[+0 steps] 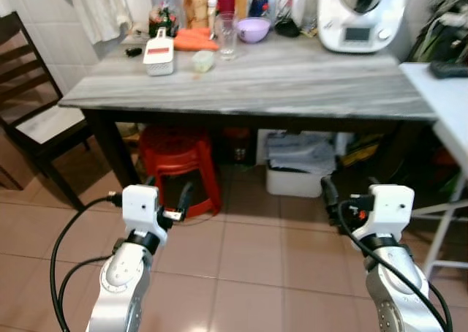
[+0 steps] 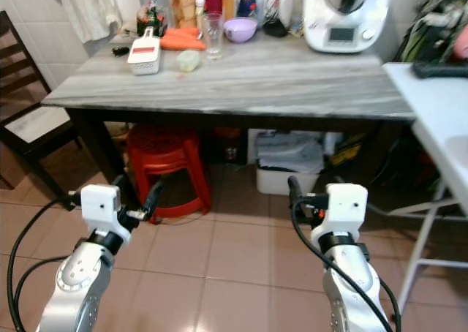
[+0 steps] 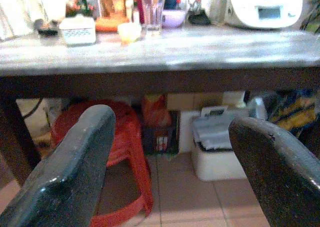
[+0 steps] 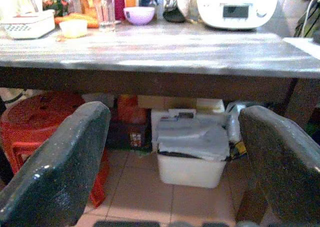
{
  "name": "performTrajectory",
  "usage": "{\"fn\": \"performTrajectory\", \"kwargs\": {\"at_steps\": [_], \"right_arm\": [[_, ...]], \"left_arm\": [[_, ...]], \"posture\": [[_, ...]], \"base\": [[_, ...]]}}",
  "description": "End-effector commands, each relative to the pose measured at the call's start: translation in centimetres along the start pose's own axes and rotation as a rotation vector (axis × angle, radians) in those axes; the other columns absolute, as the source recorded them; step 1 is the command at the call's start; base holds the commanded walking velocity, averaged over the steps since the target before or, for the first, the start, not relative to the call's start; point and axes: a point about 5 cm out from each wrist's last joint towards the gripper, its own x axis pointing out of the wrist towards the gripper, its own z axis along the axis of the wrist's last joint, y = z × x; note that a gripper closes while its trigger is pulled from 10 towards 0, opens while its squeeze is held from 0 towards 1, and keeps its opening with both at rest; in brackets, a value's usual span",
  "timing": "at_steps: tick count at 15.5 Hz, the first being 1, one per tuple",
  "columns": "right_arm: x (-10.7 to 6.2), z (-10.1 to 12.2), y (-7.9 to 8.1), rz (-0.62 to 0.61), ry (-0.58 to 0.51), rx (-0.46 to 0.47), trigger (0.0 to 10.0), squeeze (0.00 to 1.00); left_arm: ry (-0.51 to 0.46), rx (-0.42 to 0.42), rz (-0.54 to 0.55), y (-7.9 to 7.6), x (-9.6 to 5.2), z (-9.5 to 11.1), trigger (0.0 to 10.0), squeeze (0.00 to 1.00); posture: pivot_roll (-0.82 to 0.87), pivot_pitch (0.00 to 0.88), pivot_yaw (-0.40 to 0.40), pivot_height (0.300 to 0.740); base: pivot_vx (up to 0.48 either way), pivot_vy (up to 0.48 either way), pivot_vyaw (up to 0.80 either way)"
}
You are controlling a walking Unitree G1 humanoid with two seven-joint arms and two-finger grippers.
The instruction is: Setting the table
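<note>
left eye view shows the approach step: left claw (image 1: 183,200) and right claw (image 1: 329,194) hang low before the bench (image 1: 292,83), both spread and empty. the glass (image 1: 226,34) and bowl (image 1: 253,29) stand at its far edge; next, step closer and reach up.

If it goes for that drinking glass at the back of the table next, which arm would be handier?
Probably the left. The glass stands toward the table's left rear, nearer the left end effector than the right end effector. Both are open, empty and low.
</note>
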Motion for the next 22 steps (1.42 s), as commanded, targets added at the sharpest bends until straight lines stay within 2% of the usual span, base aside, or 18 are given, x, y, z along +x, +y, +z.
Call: {"fn": "performTrajectory", "kwargs": {"at_steps": [1,22], "right_arm": [[0.14,0.07,0.49,0.014,-0.007,0.016,10.0,0.00],[0.55,0.61,0.55,0.012,-0.031,0.020,10.0,0.00]], "left_arm": [[0.004,0.006,0.019,0.66,-0.18,0.10,10.0,0.00],[-0.002,-0.018,-0.002,0.13,0.16,0.53,10.0,0.00]], "posture": [[-0.05,0.025,0.033,0.740],[-0.05,0.026,0.032,0.740]], "base": [[0.000,-0.382,0.00],[0.000,-0.413,0.00]]}}
